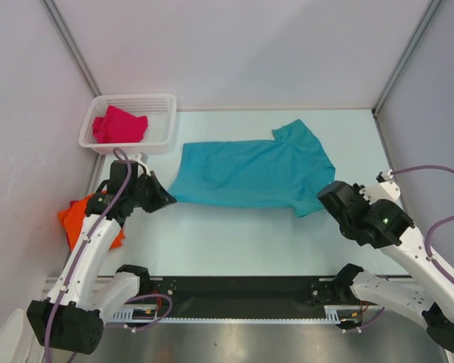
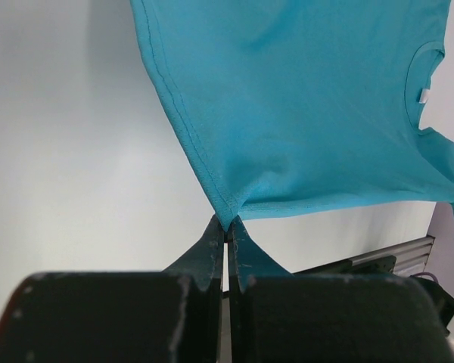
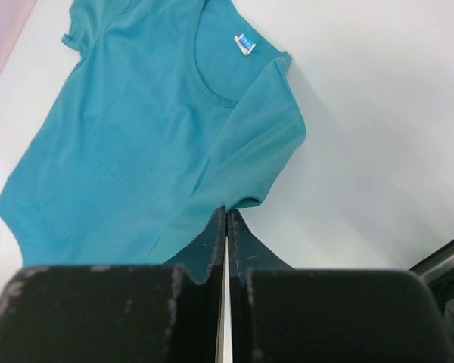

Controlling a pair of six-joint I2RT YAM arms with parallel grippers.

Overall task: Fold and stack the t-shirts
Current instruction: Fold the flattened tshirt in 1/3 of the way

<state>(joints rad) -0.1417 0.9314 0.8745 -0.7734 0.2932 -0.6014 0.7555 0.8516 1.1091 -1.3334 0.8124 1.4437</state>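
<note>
The teal-blue t-shirt (image 1: 250, 172) lies spread across the middle of the table, collar end to the right. My left gripper (image 1: 166, 199) is shut on its near-left hem corner (image 2: 228, 213). My right gripper (image 1: 323, 198) is shut on the edge of its near sleeve (image 3: 246, 198). The shirt shows in both wrist views, the left (image 2: 303, 106) and the right (image 3: 136, 144). The magenta-red t-shirt (image 1: 119, 125) lies bunched in the white basket. The orange t-shirt (image 1: 77, 215) lies crumpled at the left table edge, partly hidden behind my left arm.
The white lattice basket (image 1: 163, 119) stands at the back left corner. Walls enclose the table on the left, back and right. A black rail (image 1: 242, 291) runs along the near edge between the arm bases.
</note>
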